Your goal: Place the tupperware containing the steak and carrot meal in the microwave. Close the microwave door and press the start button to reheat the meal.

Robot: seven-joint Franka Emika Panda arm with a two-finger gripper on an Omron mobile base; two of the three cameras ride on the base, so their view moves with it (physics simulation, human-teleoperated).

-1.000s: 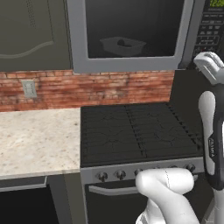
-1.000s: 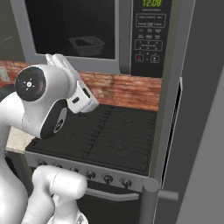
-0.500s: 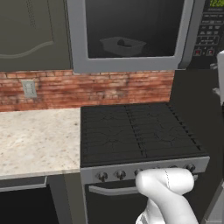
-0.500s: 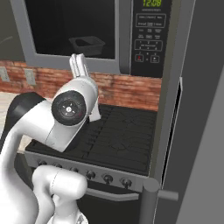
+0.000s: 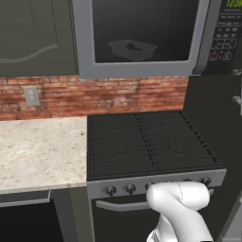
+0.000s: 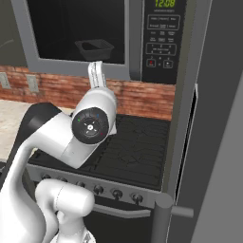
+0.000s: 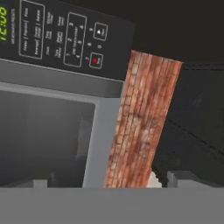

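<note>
The microwave (image 5: 142,71) hangs above the stove, and its grey-framed door (image 6: 80,69) looks shut. Through the dark window the tupperware (image 5: 132,49) (image 6: 95,49) rests inside. A dark lump in it (image 5: 134,47) is the meal, too dim to show colour. The black keypad strip (image 6: 161,45) (image 7: 57,35) with its green display sits right of the window and carries a small red button (image 7: 95,60) (image 6: 151,62). My gripper (image 6: 97,73) (image 7: 111,183) points forward at the door's lower right corner, just left of the keypad. Its tips stand apart, open and empty.
A black gas stove (image 5: 146,142) with front knobs lies below the microwave, and a speckled counter (image 5: 38,151) lies to its left. A brick wall (image 5: 118,94) runs behind both. A tall grey cabinet side (image 6: 213,142) stands close on the right.
My hand has swung right toward the microwave's lower right corner, fingers turning forward. The tupperware and door have not moved.
</note>
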